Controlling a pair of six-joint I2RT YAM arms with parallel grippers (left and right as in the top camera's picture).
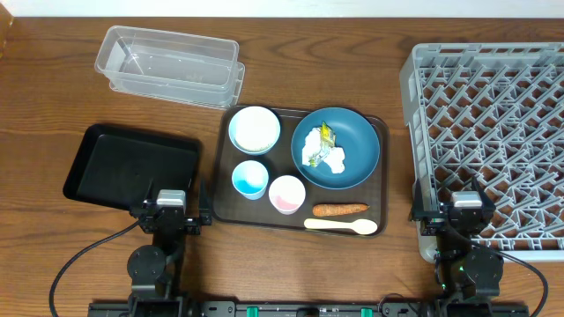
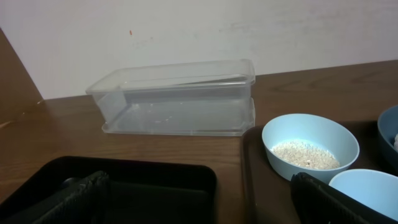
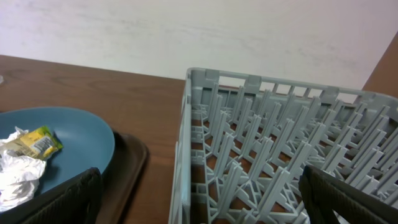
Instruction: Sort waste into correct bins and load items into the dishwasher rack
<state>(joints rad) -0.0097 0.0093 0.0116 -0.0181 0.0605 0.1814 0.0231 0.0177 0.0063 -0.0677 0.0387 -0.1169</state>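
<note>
Here, at the bottom edge of the overhead frame, the left gripper and the right gripper sit with fingers spread wide and holding nothing. The left is just below a shallow black bin, and the right is at the lower-left corner of the grey dishwasher rack. Between them, mid-frame, a brown tray carries a pale spoon and a carrot along its near edge, then a pink cup and a blue cup, then a light-blue bowl and a dark-blue plate holding crumpled wrappers. At upper left, beyond the tray, a clear plastic container stands on the wooden table.
</note>
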